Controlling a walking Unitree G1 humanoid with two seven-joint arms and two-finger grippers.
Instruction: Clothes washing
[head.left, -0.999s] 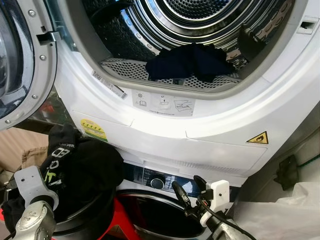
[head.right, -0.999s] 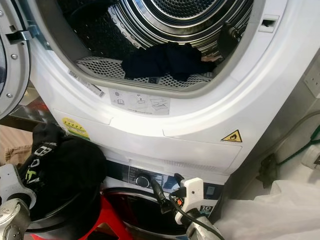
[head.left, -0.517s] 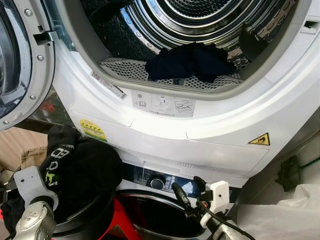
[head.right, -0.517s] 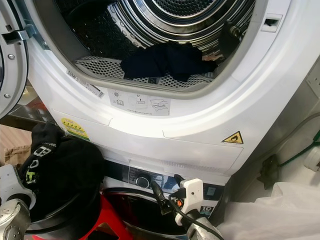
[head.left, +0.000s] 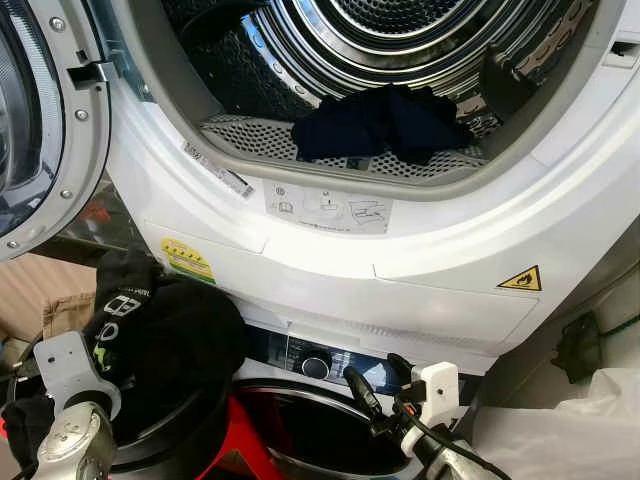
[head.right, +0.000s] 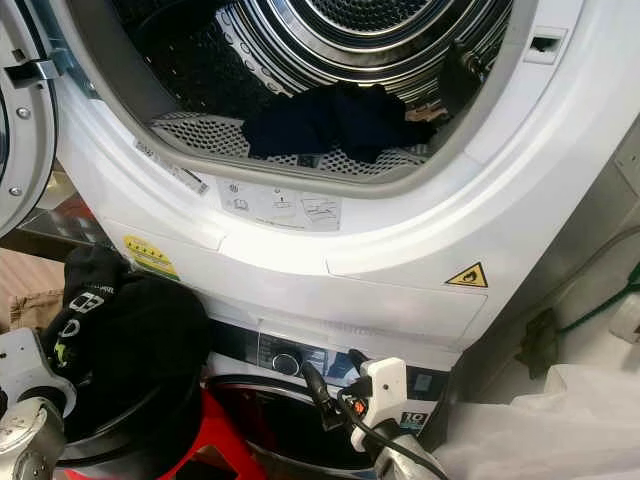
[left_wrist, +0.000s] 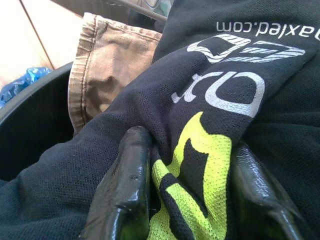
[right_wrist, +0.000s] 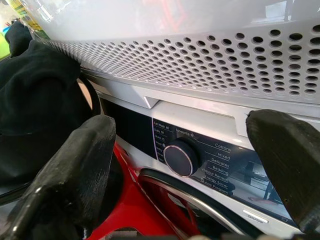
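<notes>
Left hand (left_wrist: 182, 200) — both black fingers pressed onto a fold of the black jersey (head.left: 175, 335), pinching the neon-yellow and white printed patch between them. The garment bulges up out of a black laundry basket (head.left: 165, 450) directly ahead of that hand, with the open dryer drum (head.left: 400, 60) well above it.

Change over the last second: small. The printed patch has slipped slightly lower and the left wrist has crept up a little; the jersey's bulk has not left the basket. Judgement: the lift has only begun, and the load is not yet on its way to the drum.

Dark navy clothing (head.left: 380, 125) lies on the perforated lint screen at the drum mouth, so some laundry is already in.

Right hand (right_wrist: 190, 165) — fingers spread wide, holding nothing, parked just in front of the lower machine's control panel; the program dial (right_wrist: 180, 160) sits between its fingertips in the wrist view.

Views compared:
- Left wrist view shows the pinch itself, plus a tan garment's hem (left_wrist: 107, 65) under the jersey — the head views cannot resolve the grip.
- Head views give the lifting route up to the drum.
</notes>
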